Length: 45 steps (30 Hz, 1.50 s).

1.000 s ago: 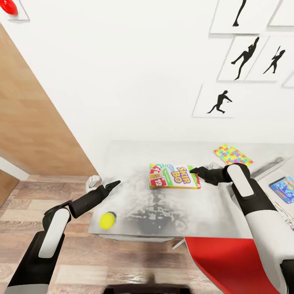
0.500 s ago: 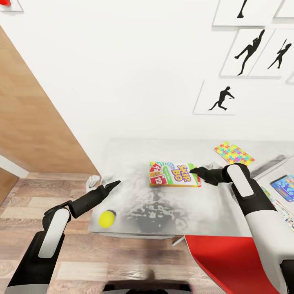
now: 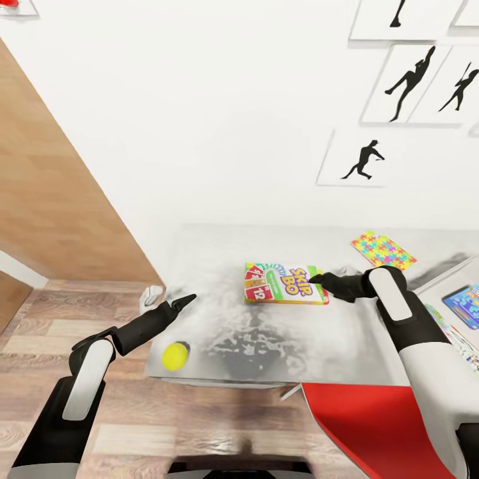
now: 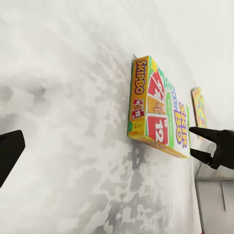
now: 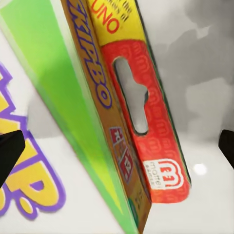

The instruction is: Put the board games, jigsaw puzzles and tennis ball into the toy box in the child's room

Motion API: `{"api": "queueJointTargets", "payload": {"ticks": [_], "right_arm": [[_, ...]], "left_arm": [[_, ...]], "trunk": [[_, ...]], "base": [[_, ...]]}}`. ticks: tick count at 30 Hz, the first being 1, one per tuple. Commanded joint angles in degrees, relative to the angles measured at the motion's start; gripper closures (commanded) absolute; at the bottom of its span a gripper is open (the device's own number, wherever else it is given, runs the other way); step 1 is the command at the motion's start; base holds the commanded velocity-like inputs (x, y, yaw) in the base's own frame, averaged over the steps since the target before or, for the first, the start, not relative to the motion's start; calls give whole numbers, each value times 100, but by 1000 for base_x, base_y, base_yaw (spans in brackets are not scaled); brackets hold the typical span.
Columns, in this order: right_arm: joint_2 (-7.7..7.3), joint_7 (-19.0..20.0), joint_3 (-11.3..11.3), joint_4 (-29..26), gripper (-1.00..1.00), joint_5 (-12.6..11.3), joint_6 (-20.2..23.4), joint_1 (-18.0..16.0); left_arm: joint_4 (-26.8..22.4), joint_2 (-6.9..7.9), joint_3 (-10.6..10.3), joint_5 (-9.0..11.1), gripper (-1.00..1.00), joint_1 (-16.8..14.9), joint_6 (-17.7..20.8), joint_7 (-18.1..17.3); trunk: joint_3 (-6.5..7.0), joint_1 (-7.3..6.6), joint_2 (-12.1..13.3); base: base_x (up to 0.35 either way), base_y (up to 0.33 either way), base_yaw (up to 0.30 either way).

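A grey mottled table (image 3: 219, 263) is seen from above, set against a white wall hung with black silhouette pictures (image 3: 362, 158).

The right gripper (image 3: 318, 279) is held at the near right edge of the Skip-Bo board game (image 3: 286, 283), which lies flat near the middle of the table. Its fingers are spread apart: in the left wrist view two dark tips (image 4: 207, 144) are seen with a gap between them just beside the box's end, and in the right wrist view the box's hang-tab end (image 5: 146, 141) is seen lying between the fingers. Whether the box is touched cannot be told.

The left gripper (image 3: 183, 303) is held over the table's left edge, well apart from the board game, which is ahead of it and to its right. Its fingers are spread wide apart. Nothing is held in it.

The tennis ball (image 3: 175, 356) rests on the table's near edge, just below and behind the left gripper.

A jigsaw puzzle (image 3: 384, 251) with a multicoloured cover lies flat beyond the right gripper, to its right, towards the wall. A blue box (image 3: 467, 304) is partly seen at the picture's right edge, beyond the right arm. A red surface (image 3: 372, 426) is seen below the right arm.
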Motion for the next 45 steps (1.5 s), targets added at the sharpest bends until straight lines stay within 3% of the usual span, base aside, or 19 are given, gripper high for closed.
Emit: {"api": "queueJointTargets", "payload": {"ticks": [1, 45], "right_arm": [[-2, -59, 20, 1, -100, -199, -18, 2], [3, -58, 30, 1, -100, -206, 16, 2]], "left_arm": [[0, -2, 7, -9, -100, -6, 33, -22], [0, -2, 7, -1, -100, -6, 33, -22]], "trunk": [[-10, 5, -6], [-12, 5, -6]], "base": [[0, 0, 121], [0, 0, 259]]}}
